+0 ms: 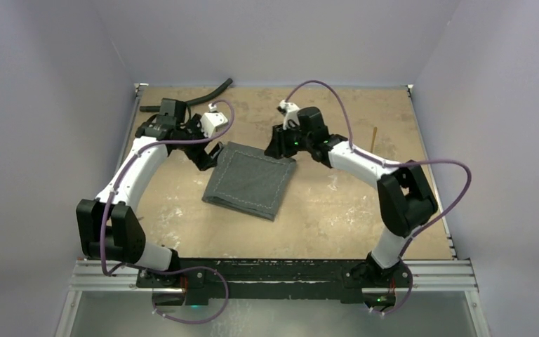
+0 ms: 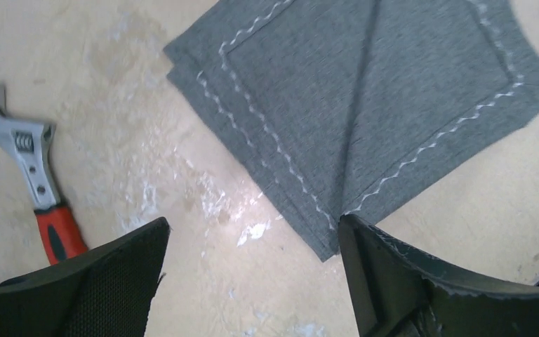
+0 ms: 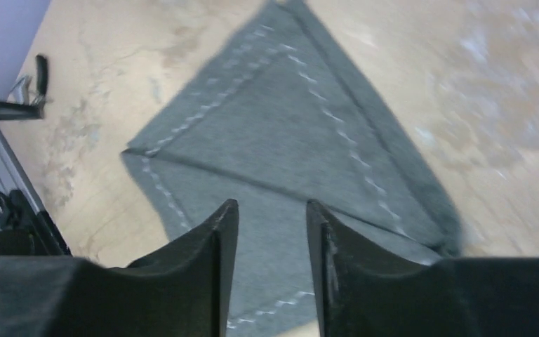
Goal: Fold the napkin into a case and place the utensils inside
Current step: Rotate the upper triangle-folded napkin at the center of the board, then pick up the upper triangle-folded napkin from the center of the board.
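The grey napkin (image 1: 249, 181) lies folded flat in the middle of the table, with pale stitched hem lines. My left gripper (image 1: 210, 156) is wide open at the napkin's far left corner. In the left wrist view (image 2: 253, 232) its right finger (image 2: 393, 281) overlaps the corner of the napkin (image 2: 365, 91). My right gripper (image 1: 281, 147) is at the far right corner. In the right wrist view (image 3: 271, 207) it is open with a narrow gap just over the napkin (image 3: 281, 133). A thin gold utensil (image 1: 374, 138) lies to the far right. The black utensil is not in view.
A long black hose (image 1: 210, 91) lies at the back left of the table. A red-handled metal wrench (image 2: 31, 175) lies on the table left of the napkin, hidden under the left arm in the top view. Walls close in the table on three sides.
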